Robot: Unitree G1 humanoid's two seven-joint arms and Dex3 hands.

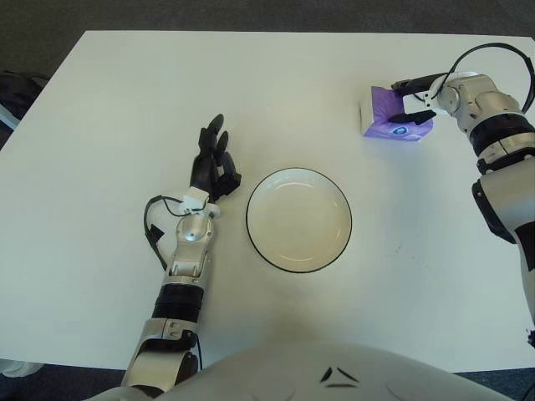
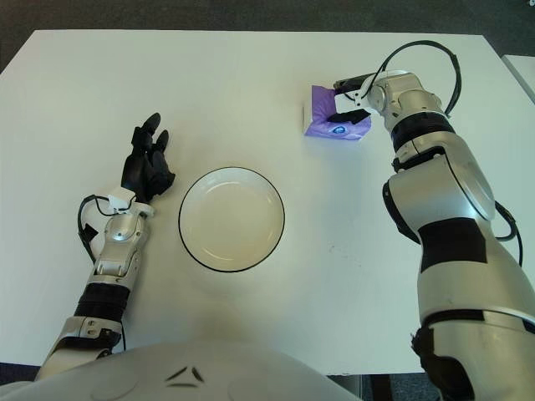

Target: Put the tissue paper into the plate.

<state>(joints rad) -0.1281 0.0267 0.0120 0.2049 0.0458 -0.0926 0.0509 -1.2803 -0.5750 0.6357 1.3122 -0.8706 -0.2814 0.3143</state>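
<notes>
The purple tissue packet (image 1: 391, 115) lay on the white table (image 1: 109, 109) toward the far right, well apart from the plate (image 1: 298, 220), a white dish with a dark rim near the table's centre. The right hand (image 1: 415, 102) was at the packet's right end, its black fingers (image 2: 349, 83) bracketing it: one ran along the far edge, another crossed the near upper face, so the packet sat between them in a grasp. The packet appeared tilted, though whether it touched the table could not be told. The left hand (image 1: 213, 162) showed just left of the plate, fingers extended and relaxed, holding nothing.
</notes>
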